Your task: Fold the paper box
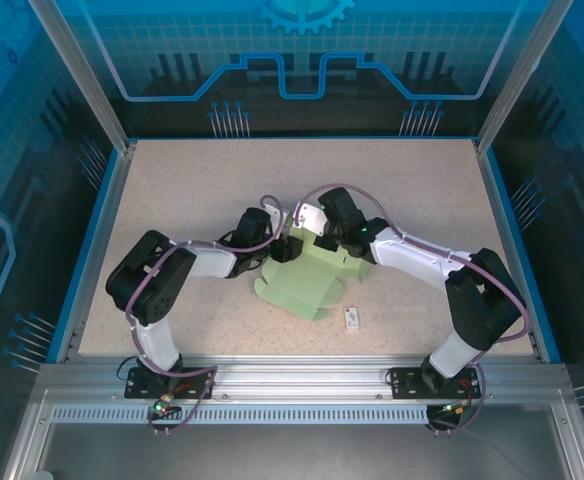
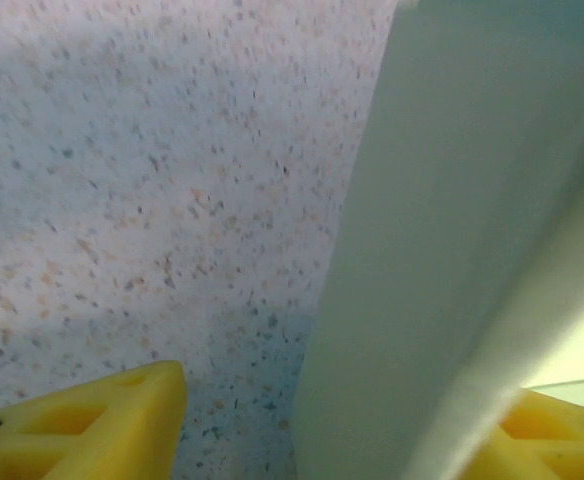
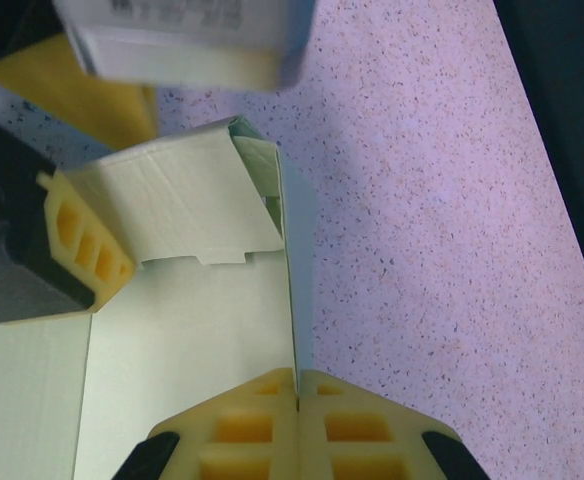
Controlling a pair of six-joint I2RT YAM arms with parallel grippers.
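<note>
Fingertips of the right gripper (image 3: 298, 382) are clenched on an upright side wall of the pale mint-green thin-card paper box (image 3: 192, 340), apparently to hold that crease standing while the base panel lies flat beneath the wrist. Just ahead and to its left, the left gripper (image 2: 347, 400) is released, yellow fingers apart on either side of a raised end flap, likely placed to steer it inward. Farther out, on the speckled beige table (image 3: 422, 250), a small white tag (image 1: 352, 318) lies near the card's edge

Overhead camera looks down from behind; close wrist cameras share the paper box (image 1: 304, 285).
</note>
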